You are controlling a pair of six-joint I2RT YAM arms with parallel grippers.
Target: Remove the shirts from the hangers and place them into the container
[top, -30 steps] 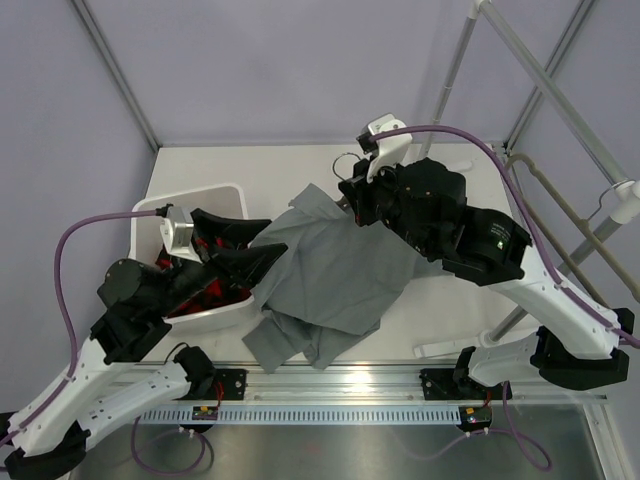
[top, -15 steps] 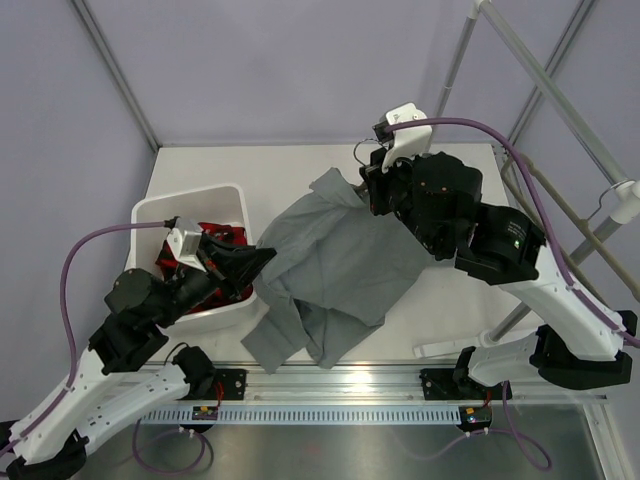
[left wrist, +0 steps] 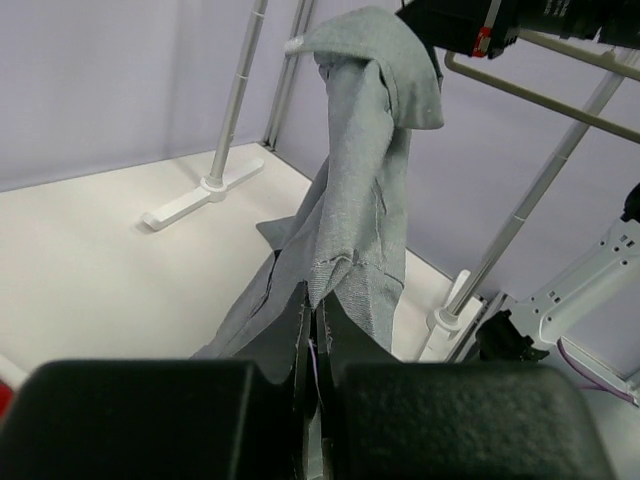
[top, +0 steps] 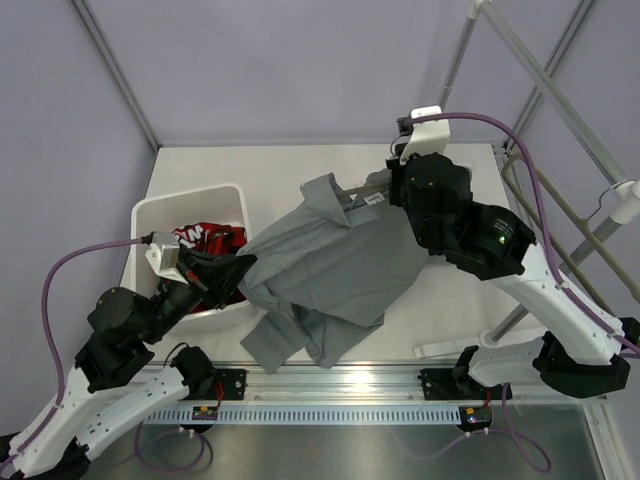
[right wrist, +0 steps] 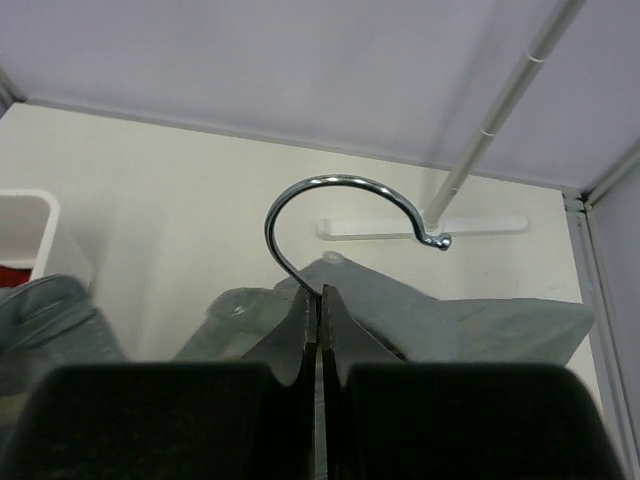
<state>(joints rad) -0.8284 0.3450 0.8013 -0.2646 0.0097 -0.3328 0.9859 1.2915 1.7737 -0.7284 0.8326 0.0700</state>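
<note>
Two pinches hold it: my right gripper (right wrist: 318,300) is clamped on the hanger (right wrist: 340,180) below its hook, my left gripper (left wrist: 312,315) clamped on a fold of the grey shirt (top: 335,265), limp and light, I judge, draped from hanger to table (top: 440,300) beside the container (top: 190,196).

The white table (top: 300,165) carries a white basket (top: 185,197) just behind the left gripper (left wrist: 312,310). The grey shirt's (top: 330,270) lower folds lie pooled between both grippers, and a white rack foot (top: 445,348) sits well nearer than the right gripper (right wrist: 318,295).
</note>
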